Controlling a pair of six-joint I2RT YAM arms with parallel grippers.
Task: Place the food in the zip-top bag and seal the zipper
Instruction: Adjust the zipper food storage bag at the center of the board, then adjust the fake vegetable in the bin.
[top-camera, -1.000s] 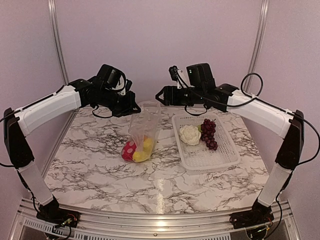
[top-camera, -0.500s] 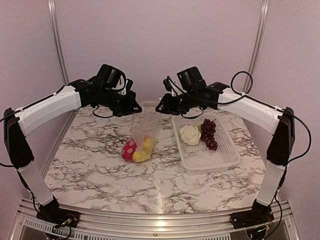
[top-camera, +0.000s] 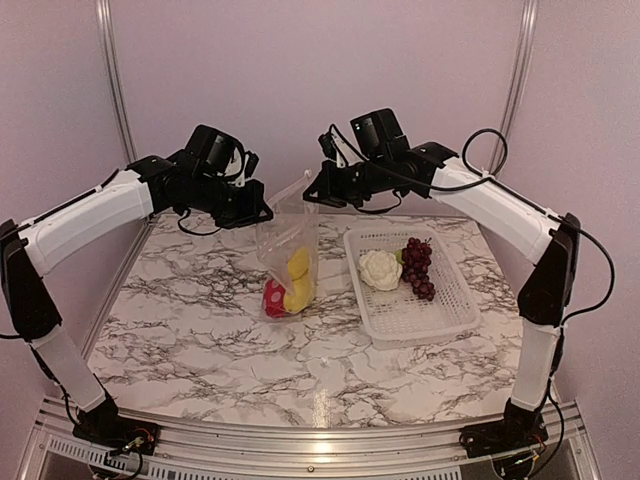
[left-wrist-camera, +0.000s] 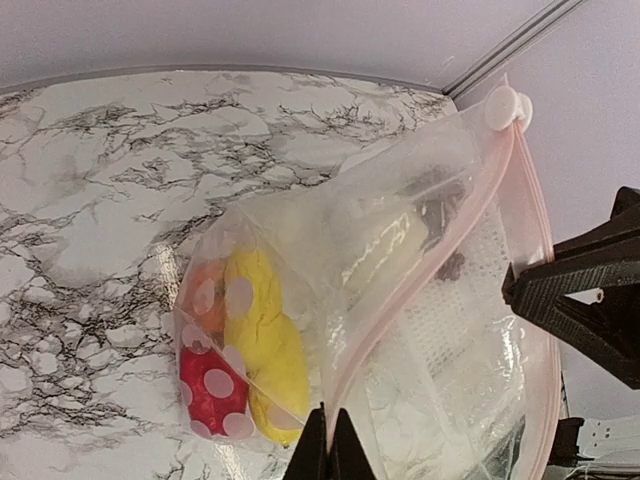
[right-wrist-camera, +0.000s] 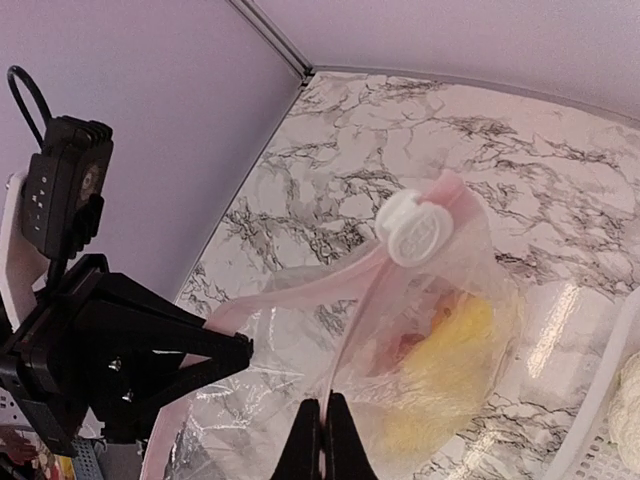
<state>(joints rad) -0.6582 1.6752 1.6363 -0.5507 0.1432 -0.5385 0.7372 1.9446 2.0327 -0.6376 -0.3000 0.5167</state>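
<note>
Two zip-top bag edges pinched: left end effector, right end effector.

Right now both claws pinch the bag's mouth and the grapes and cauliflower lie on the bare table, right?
No. The grapes and cauliflower lie in the white basket, not on the bare table; the top view shows it. The left claw and right claw do pinch the bag at its mouth.

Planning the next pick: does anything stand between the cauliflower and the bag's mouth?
Only the white basket's wall lies between the cauliflower and the zip-top bag. The left gripper and right gripper are shut on its mouth edge; neither is free.
</note>
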